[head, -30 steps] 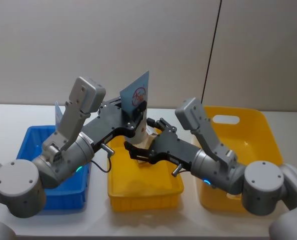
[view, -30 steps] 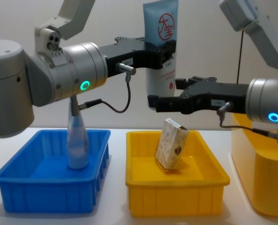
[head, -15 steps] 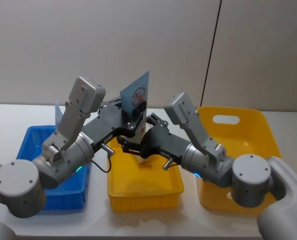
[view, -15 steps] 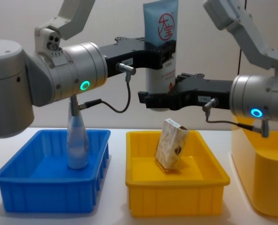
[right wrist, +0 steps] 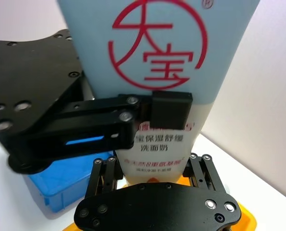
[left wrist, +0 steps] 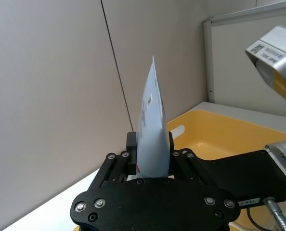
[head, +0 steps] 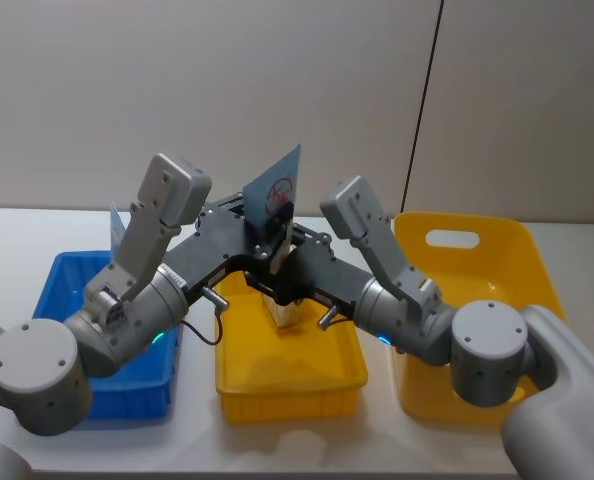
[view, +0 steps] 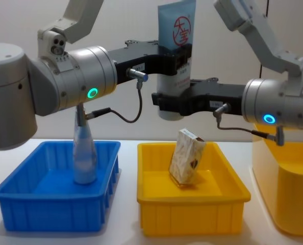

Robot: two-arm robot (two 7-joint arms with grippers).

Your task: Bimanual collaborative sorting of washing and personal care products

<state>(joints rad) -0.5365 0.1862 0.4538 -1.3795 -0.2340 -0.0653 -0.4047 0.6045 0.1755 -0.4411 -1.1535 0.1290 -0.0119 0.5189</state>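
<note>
Since the earlier frames the right claw [view: 168, 104] has been moved leftward from beside the held tube [view: 175, 56] until its fingers are around the tube's lower end; the left claw [view: 179, 56] and everything in the bins are unchanged.

At the far left, a shallow blue bin [view: 19, 201] of glossy moulded plastic with ribbed walls is seen on the white table [view: 126, 237]. A second tube [view: 84, 153], pale and tapered, stands upright in it on its cap.

In the middle, the held tube is kept upright above the small yellow bin [view: 192, 217], clear of it. It is a smooth squeeze tube, pale blue above and white below, flat and fanned at its crimped top, bearing a red ring logo. The left claw's black fingers are shut on its upper half, just below the logo. The right claw's black fingers are closing around its rounded lower end.

Below, a whitish patterned cardboard carton [view: 186, 162] is seen leaning inside the small yellow bin.

At the right stands a deeper yellow bin [head: 522, 265] with a handle slot.
</note>
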